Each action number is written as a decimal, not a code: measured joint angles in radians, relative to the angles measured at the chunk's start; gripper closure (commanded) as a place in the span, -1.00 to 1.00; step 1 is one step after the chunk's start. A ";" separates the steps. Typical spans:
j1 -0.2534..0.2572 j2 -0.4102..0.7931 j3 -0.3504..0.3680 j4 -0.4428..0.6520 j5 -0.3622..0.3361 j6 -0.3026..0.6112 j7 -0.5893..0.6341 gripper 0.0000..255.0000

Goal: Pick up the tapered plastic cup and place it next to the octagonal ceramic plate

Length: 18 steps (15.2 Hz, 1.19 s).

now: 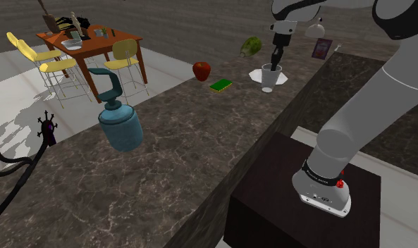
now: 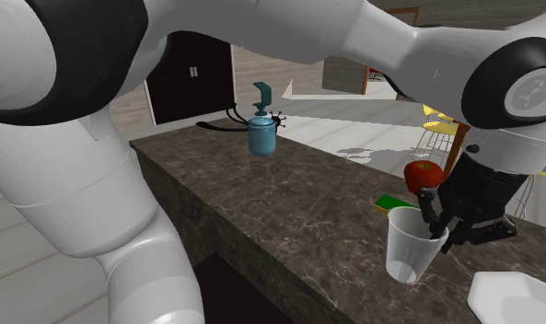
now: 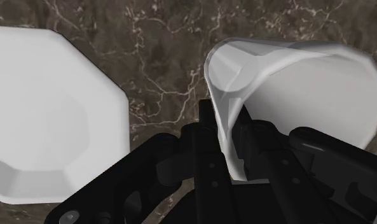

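Dark marbled table (image 1: 165,148) under jaws. Blue handled jug (image 1: 120,121) upright, well away from jaws. White octagonal plate (image 3: 50,118) flat on table, just beside jaws. Pale translucent tapered cup (image 2: 411,247) clamped at rim between jaws, one inside, one outside; tilted, near plate, not touching it. Red apple (image 2: 424,174) and green block (image 2: 388,203) near jaws, on side away from plate.
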 measured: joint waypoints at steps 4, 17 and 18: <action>0.000 0.007 -0.002 -0.050 0.002 0.056 -0.005 1.00; -0.001 0.009 -0.004 -0.061 0.003 0.070 -0.008 -1.00; -0.001 0.009 -0.004 -0.061 0.003 0.070 -0.008 -1.00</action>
